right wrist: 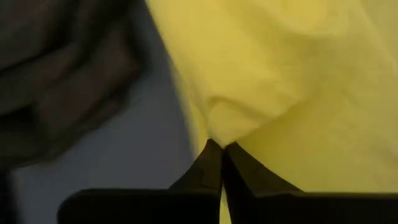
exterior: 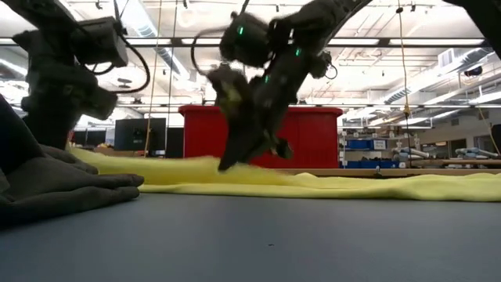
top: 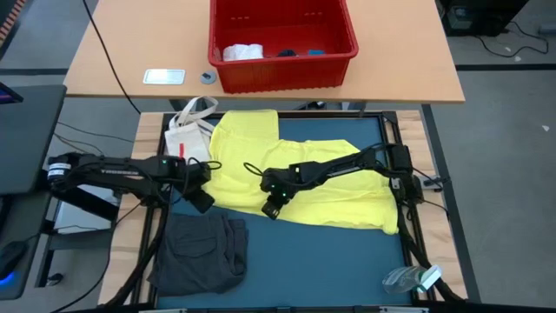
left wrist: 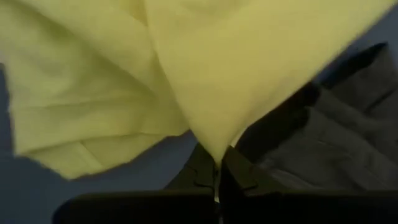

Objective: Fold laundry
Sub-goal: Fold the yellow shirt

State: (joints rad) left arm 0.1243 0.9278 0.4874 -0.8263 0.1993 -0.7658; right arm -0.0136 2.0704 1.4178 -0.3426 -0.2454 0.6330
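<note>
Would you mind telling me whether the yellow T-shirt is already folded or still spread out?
Mostly spread: the yellow T-shirt lies largely flat across the mat, with both shut grippers pinching its near edge.

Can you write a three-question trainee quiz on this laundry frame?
1. True or false: both grippers are shut on the yellow shirt.
2. Where does the grey garment lie? A) in the red basket B) on the mat's near left corner, beside the shirt C) under the white bag
3. Fill in: the basket stands on the ___ table, beyond the mat.

Key: 1 true, left gripper and right gripper each pinch a shirt edge. 2 B. 3 wooden.
</note>
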